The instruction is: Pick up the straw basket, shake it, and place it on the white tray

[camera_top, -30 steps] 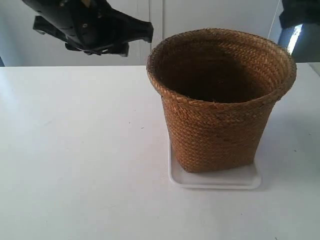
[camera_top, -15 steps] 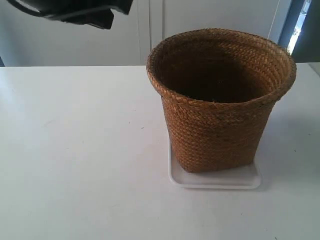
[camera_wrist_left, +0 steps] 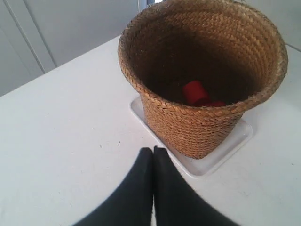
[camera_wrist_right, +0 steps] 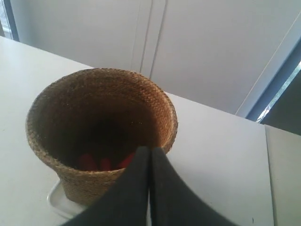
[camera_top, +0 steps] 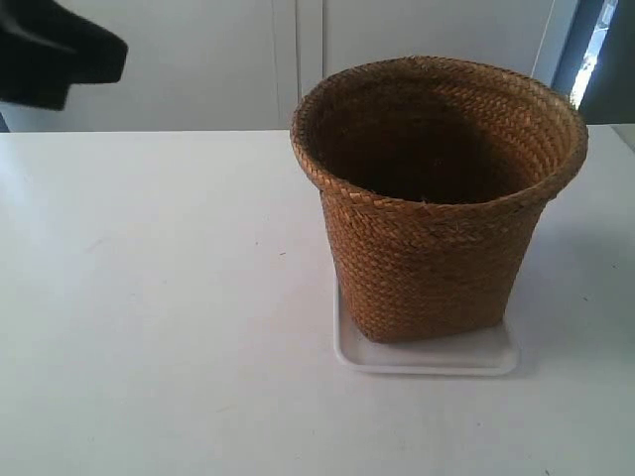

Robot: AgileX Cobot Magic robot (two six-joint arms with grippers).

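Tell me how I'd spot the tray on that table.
On the white table stands one big woven basket. The tray lies flat right under it, peeking out round the basket's base. It is white like the table, but glossy, with a low raised rim and rounded corners.

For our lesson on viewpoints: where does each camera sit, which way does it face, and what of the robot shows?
Exterior view: off the arms, a little above the table, facing the straw basket on the white tray; a dark arm part shows at upper left.
Left wrist view: above the table, looking down into the basket; shut jaws show.
Right wrist view: looking down into the basket, wall behind; shut jaws show.
Shared: both wrist views show red items inside the basket.
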